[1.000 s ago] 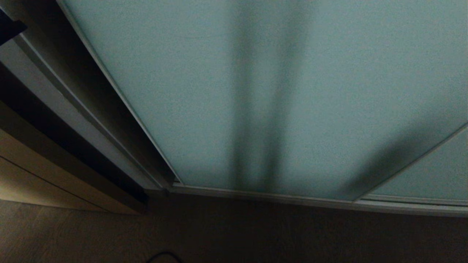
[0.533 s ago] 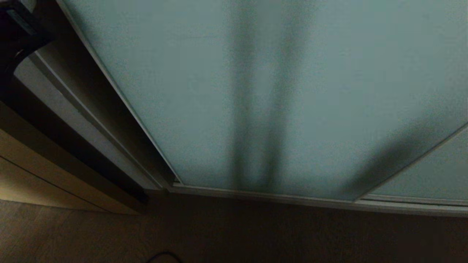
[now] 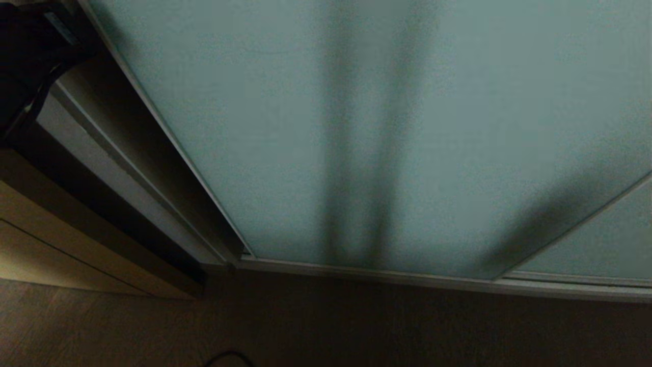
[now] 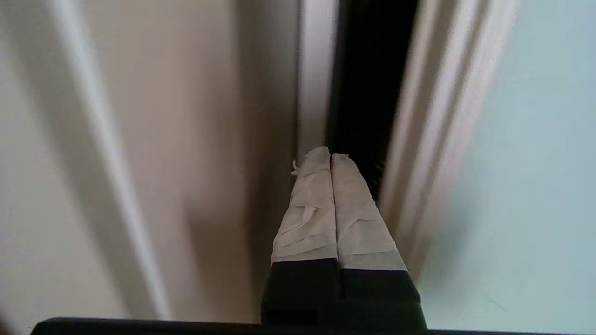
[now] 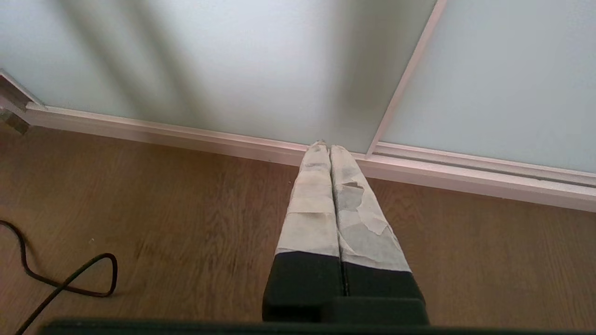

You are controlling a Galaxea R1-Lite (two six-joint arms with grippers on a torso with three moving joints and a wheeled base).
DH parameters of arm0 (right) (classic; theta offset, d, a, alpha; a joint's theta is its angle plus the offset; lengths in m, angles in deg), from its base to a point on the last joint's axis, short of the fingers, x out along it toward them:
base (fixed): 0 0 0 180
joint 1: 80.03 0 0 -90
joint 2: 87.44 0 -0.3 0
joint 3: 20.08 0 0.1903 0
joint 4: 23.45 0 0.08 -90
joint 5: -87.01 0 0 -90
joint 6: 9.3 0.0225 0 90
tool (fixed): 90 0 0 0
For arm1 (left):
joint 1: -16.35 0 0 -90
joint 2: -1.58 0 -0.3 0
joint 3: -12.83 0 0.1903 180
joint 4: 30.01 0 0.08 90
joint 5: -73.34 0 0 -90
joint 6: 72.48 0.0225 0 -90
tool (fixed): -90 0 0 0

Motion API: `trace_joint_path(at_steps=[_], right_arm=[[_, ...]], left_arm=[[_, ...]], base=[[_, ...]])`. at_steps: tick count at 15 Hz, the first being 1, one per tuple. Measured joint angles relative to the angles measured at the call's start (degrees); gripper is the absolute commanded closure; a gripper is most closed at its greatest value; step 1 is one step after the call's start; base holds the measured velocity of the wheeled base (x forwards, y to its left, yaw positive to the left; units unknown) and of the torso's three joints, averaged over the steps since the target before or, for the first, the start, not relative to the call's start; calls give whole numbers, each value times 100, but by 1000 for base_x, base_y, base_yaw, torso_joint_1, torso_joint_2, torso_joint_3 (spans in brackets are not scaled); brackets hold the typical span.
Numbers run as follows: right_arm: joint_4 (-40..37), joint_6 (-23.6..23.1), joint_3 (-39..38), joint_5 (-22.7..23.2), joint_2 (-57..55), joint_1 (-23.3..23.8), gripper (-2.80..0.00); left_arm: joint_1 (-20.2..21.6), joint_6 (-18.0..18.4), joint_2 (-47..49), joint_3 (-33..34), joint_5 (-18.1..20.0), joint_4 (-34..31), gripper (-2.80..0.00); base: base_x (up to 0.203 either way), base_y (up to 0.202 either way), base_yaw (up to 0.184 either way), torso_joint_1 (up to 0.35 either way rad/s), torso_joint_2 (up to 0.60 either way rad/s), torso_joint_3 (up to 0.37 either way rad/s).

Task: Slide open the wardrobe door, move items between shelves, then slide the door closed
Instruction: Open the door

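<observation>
Reaching further into the head view than a second ago: the left claw's (image 4: 330, 158) dark arm (image 3: 30, 56), then only a sliver at the 10 o'clock corner, now filling much of that corner, beside the left edge of the sliding wardrobe door (image 3: 356, 127). Pressing the taped fingertips (image 4: 316, 186) together, empty, and pointing them in the left wrist view into the narrow dark gap (image 4: 368, 93) between the door's metal frame (image 4: 419, 139) and the pale wardrobe side wall (image 4: 163, 139); touching or not, impossible to tell. Spanning nearly the whole head view, from 9 o'clock across to 3 o'clock, the teal panel looking all but shut, only that slim slot showing at its left edge. Hiding the shelves and the bag behind the frosted panel, none of it visible. Judging the step as the start of opening: lining up the closed tips in the slot to push the frame sideways toward 3 o'clock. Hanging parked, the right claw (image 5: 329, 149), tips together and empty, aiming down at the wooden floor (image 5: 186, 223) near the bottom rail (image 5: 465, 172), a black cable (image 5: 70, 279) lying off toward 8 o'clock in the right wrist view.
</observation>
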Motion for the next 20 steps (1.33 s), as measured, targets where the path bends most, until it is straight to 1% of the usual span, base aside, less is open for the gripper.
trace_joint_path(at_steps=[5,10,14,18,20], right_arm=[[0,-1,0,2,0,0,0],[-2,0,0,2,-1,0,0],[0,0,0,3,-4,0,0],[0,0,0,2,-4,0,0],[2,1,0,4,-4,0,0]], left_arm=[[-115,-36,154,-42,174,-75,0],[-322,-37,423,-463,146,-119,0],[-730,-33,416,-532,96,-246,0],[-1255,14,402,-493,91,-235,0],[-1528,27,413,-485,-2,-237,0]], base=[[0,0,0,0,0,0],[0,0,0,0,0,0],[0,0,0,0,0,0],[0,0,0,0,0,0],[0,0,0,0,0,0]])
